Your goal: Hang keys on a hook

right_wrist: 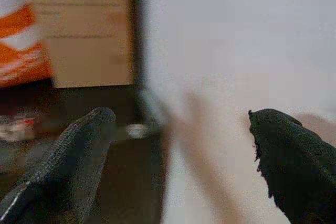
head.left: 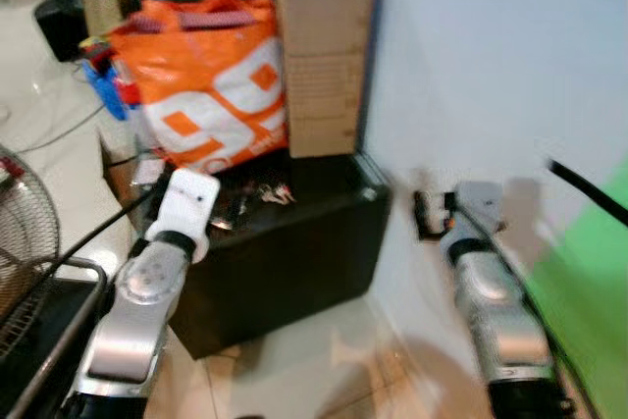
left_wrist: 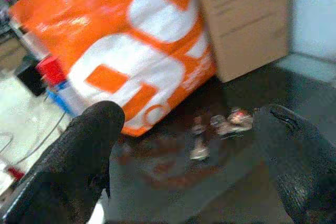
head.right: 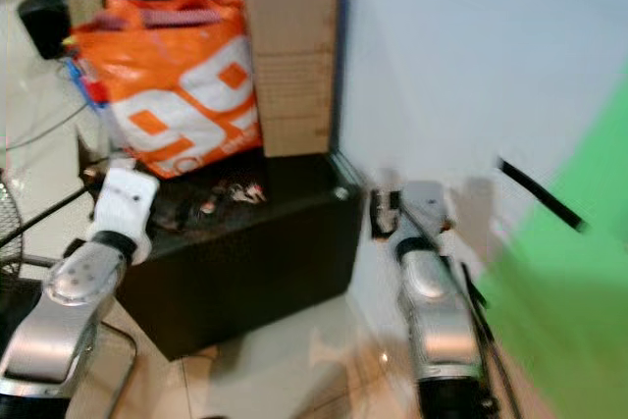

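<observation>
Both silver arms reach forward from the near edge of the scene, the left arm on the left over the near left part of a low black table (head.left: 294, 252), the right arm on the right against the pale wall (head.left: 471, 66).

On the tabletop lie the keys (head.left: 275, 193), a small blurred bunch with a red bit, just in front of an orange and white bag (head.left: 211, 85) that stands at the far left of the table. A tall cardboard box (head.left: 322, 56) stands to the right of the bag, against the wall.

From the left wrist view the left gripper (left_wrist: 194, 150) has its fingers (left_wrist: 84, 150) spread wide with nothing between them, and the keys (left_wrist: 223, 127) lie ahead of them, a little toward the right finger, apart from both. The bunch looks spread roughly across the line of approach, though blur leaves this unsure.

The right gripper (right_wrist: 178, 156) is likewise released and empty, pointing at the wall beside the right end of the table.

By my judgement the left arm is clearly the nearer to the keys, so the pick falls to it: forward and down. I cannot make out a hook.
</observation>
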You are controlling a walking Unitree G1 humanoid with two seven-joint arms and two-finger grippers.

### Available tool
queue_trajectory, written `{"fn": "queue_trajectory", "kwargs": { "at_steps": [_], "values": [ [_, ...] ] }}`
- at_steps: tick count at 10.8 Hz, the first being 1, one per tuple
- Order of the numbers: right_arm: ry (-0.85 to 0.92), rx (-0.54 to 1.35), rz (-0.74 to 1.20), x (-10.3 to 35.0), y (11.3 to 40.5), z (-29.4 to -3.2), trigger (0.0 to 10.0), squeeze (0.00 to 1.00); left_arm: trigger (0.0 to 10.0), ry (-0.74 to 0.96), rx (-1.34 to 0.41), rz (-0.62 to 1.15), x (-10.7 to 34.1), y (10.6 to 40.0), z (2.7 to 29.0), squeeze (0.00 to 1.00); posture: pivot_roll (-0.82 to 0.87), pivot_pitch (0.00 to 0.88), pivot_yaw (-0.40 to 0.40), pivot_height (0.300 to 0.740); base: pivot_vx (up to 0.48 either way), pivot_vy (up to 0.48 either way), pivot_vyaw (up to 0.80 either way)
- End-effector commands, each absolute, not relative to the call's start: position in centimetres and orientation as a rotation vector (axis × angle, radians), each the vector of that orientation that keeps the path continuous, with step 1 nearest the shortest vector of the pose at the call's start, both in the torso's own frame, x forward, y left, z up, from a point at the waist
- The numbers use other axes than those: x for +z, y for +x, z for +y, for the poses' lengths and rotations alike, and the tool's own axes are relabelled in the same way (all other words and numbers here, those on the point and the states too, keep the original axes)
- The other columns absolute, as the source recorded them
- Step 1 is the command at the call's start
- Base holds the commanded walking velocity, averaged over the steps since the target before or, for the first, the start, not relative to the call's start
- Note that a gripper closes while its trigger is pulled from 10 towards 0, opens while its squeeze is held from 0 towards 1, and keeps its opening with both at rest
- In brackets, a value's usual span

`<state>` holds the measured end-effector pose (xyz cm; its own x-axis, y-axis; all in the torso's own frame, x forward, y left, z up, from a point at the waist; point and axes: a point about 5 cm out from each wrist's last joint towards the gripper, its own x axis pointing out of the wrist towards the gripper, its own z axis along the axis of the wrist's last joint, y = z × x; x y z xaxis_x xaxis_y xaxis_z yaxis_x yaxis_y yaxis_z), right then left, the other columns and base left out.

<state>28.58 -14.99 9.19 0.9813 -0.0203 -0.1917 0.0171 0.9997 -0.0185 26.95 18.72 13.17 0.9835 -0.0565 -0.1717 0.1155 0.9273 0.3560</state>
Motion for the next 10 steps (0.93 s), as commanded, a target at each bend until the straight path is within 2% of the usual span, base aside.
{"fn": "queue_trajectory", "kwargs": {
  "at_steps": [1,4,10],
  "values": [
    [-0.028,-0.024,0.181,9.48,28.80,-15.14,10.0,1.00,10.0,0.372,-0.090,0.153,13.41,27.06,18.79,0.00,0.05,0.000,0.007,0.740,0.326,0.000,0.00],
    [-0.032,-0.021,0.185,9.47,28.91,-15.24,10.0,1.00,10.0,0.373,-0.089,0.153,13.45,27.10,18.75,0.00,0.05,0.000,0.007,0.740,0.325,0.000,0.00],
    [-0.039,-0.023,0.191,9.40,29.19,-15.23,10.0,1.00,10.0,0.353,-0.095,0.145,13.72,27.32,18.49,0.00,0.06,0.000,0.004,0.740,0.339,0.000,0.64]
  ]
}}
